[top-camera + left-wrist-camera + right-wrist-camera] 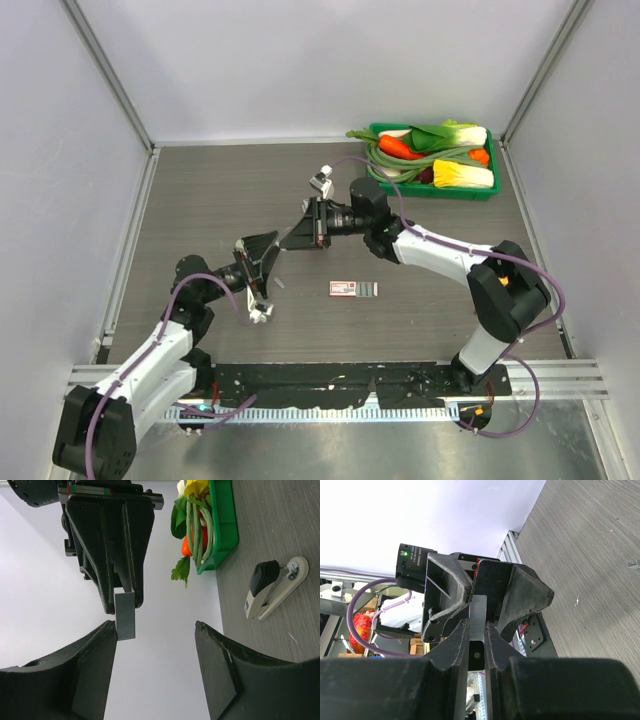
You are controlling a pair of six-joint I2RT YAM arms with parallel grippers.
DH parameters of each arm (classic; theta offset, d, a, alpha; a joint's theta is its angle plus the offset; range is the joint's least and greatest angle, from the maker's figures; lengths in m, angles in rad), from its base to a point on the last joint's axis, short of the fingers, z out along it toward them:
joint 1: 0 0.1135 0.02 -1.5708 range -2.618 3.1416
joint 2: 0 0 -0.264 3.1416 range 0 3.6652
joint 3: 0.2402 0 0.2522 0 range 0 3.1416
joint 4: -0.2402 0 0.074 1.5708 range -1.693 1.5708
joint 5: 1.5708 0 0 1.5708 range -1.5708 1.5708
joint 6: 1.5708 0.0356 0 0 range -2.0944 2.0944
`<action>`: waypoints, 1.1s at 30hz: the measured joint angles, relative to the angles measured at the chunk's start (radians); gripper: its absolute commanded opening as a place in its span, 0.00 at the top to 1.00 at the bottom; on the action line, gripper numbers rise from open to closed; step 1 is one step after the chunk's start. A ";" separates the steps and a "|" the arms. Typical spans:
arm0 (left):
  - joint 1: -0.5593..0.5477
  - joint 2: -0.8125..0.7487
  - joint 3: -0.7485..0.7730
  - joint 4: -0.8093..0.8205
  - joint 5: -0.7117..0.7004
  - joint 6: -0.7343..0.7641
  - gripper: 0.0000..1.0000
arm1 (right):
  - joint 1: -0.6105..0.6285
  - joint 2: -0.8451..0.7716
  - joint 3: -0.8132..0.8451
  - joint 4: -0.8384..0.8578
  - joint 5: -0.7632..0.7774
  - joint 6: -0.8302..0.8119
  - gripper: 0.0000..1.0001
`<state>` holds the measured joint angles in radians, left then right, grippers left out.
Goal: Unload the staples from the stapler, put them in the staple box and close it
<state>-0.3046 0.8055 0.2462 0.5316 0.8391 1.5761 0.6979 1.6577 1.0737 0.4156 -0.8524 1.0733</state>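
The stapler [321,181] lies on the table behind both grippers. In the left wrist view the stapler [272,587] is hinged open. My right gripper [300,232] is held above the table and is shut on the staples [479,615], a thin grey strip sticking out past its fingertips [462,630]. The left wrist view shows the staples [125,616] hanging from the right gripper [124,594]. My left gripper [268,246] is open and faces the right gripper. The strip's end touches or nearly touches one of the left gripper's [155,630] fingers [97,660].
A flat pink-and-white box [354,289] lies on the table near the front middle. A tiny loose metal piece [281,282] lies left of it. A green tray [440,192] of toy vegetables stands at the back right. White walls enclose the table.
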 measured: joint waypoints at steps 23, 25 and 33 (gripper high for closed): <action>-0.004 0.003 0.000 0.106 -0.005 -0.080 0.55 | 0.002 0.066 -0.026 0.115 -0.039 0.064 0.98; -0.004 -0.002 0.000 0.105 -0.005 -0.082 0.57 | 0.002 0.067 -0.036 0.148 -0.039 0.088 0.97; -0.004 -0.022 -0.007 0.085 -0.008 -0.085 0.66 | 0.002 0.127 -0.099 0.424 -0.048 0.276 0.98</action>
<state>-0.3084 0.7834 0.2390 0.6167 0.8310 1.4910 0.6994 1.7851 0.9749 0.8394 -0.9009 1.3491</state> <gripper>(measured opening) 0.374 0.191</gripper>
